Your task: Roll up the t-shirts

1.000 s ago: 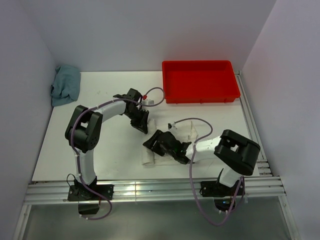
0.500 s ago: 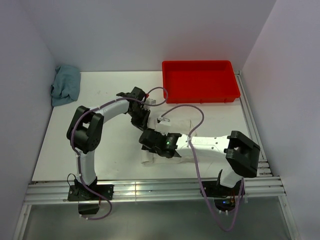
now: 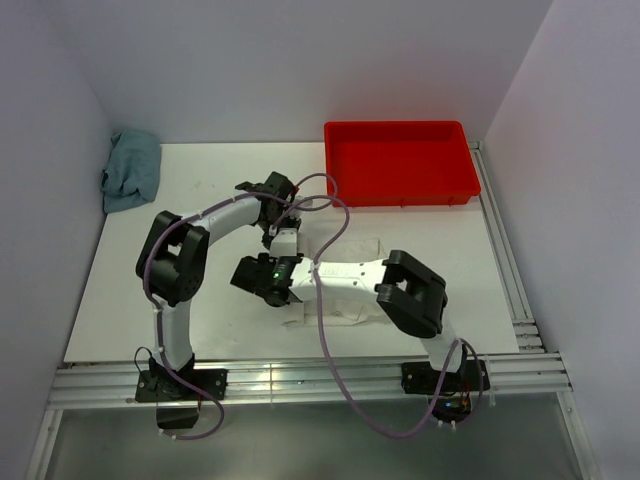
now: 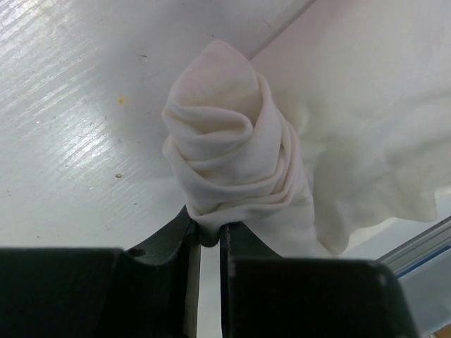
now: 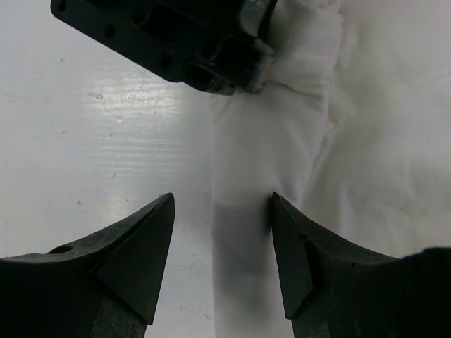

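Observation:
A cream-white t-shirt (image 3: 362, 246) lies on the table's middle, largely covered by my right forearm. One end is rolled into a tight spiral (image 4: 229, 151), and the rest spreads flat to the right. My left gripper (image 4: 208, 236) is shut on the bottom fold of that rolled end; from above it (image 3: 280, 228) sits at the shirt's far left corner. My right gripper (image 5: 222, 211) is open and low over the table, straddling the flat shirt's left edge (image 5: 282, 155). In the top view it (image 3: 256, 280) is just left of the shirt, near the left gripper.
A red bin (image 3: 400, 160) stands at the back right. A crumpled blue-green cloth (image 3: 130, 170) lies in the back left corner. A metal rail (image 3: 300, 380) runs along the near edge. The left gripper's body (image 5: 176, 35) shows at the top of the right wrist view.
My right arm has turned its gripper near the shirt's left edge, jaws staying open. The left gripper has stayed in place, still holding the rolled end.

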`<action>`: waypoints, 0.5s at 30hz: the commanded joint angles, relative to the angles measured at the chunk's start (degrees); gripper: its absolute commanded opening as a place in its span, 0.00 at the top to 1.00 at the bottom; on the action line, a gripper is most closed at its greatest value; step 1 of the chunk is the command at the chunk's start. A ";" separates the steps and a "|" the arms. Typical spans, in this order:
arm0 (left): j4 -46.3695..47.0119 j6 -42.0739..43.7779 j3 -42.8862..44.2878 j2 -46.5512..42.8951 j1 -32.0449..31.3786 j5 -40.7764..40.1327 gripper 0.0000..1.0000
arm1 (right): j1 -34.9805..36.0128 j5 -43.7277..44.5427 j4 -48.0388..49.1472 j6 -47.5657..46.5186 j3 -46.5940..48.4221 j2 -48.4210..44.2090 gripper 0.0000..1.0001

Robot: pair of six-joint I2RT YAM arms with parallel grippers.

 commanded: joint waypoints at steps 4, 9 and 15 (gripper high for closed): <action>-0.44 0.93 2.19 0.99 -0.17 -3.57 0.97 | 0.66 4.93 -9.57 0.27 6.52 4.74 0.36; -0.62 0.84 2.54 1.34 -0.17 -3.66 0.93 | 1.36 4.76 -14.13 3.61 5.82 6.15 0.37; -1.15 0.93 3.86 1.87 -0.17 -3.04 0.87 | 2.77 4.06 -15.47 5.37 4.24 7.29 0.38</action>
